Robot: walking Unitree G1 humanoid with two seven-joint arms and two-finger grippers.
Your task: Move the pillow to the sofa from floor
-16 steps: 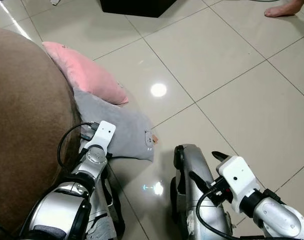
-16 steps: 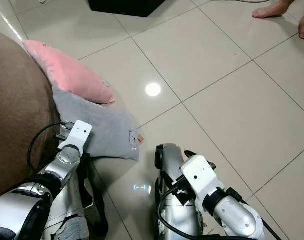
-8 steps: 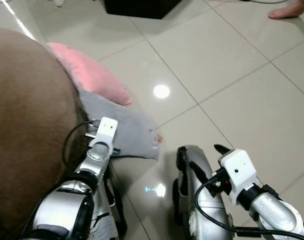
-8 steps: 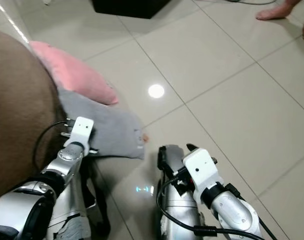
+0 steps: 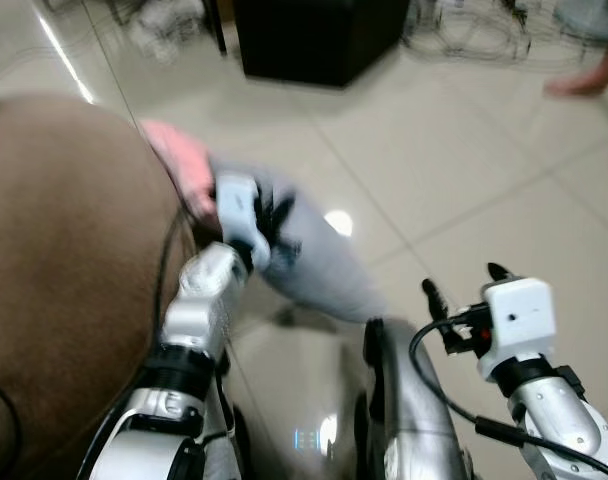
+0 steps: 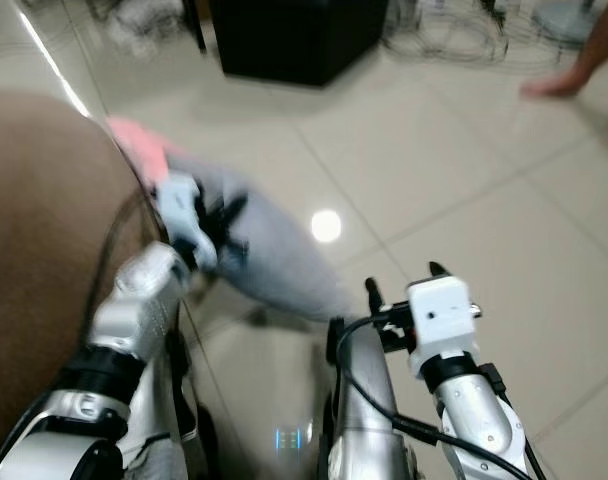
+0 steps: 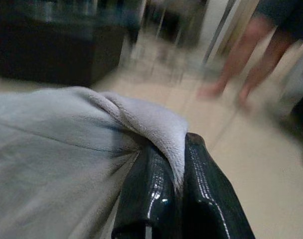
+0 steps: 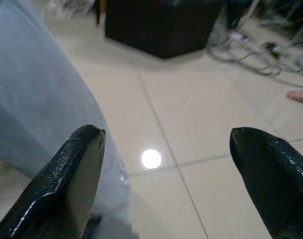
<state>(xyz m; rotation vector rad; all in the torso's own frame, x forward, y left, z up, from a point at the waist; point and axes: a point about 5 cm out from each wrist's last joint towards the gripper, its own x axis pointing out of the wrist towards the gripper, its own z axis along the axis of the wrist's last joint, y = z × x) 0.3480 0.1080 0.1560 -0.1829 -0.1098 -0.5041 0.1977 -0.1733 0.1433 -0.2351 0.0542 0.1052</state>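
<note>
Left fingers: the two black fingers (image 7: 156,199) are pressed together on a fold of the grey pillow (image 7: 57,159), the cloth pinched between them in the lower middle of the left wrist view
Left gripper: the left gripper (image 5: 269,215) sits left of centre in the left eye view, beside the brown sofa (image 5: 64,290), with the pillow hanging from it
Grey pillow: lifted off the tile floor (image 5: 504,170); it droops from the gripper down toward the middle of the frame, its lower end near the robot's silver leg (image 5: 404,400); the picture is blurred, so its edges are soft
Pink pillow: a pink pillow (image 5: 184,165) peeks out in the upper left, against the sofa's edge, just above and behind the left gripper
Right fingers: spread wide apart with nothing between them, one finger at the lower left and one (image 8: 271,179) at the lower right of the right wrist view
Right gripper: the right gripper (image 5: 462,285) is in the lower right of the left eye view, over bare tile, apart from the grey pillow
Background: a black box (image 5: 319,35) stands at the top centre; a person's bare foot (image 5: 584,82) is at the upper right; tangled cables (image 8: 256,45) lie on the floor at the upper right of the right wrist view
</note>
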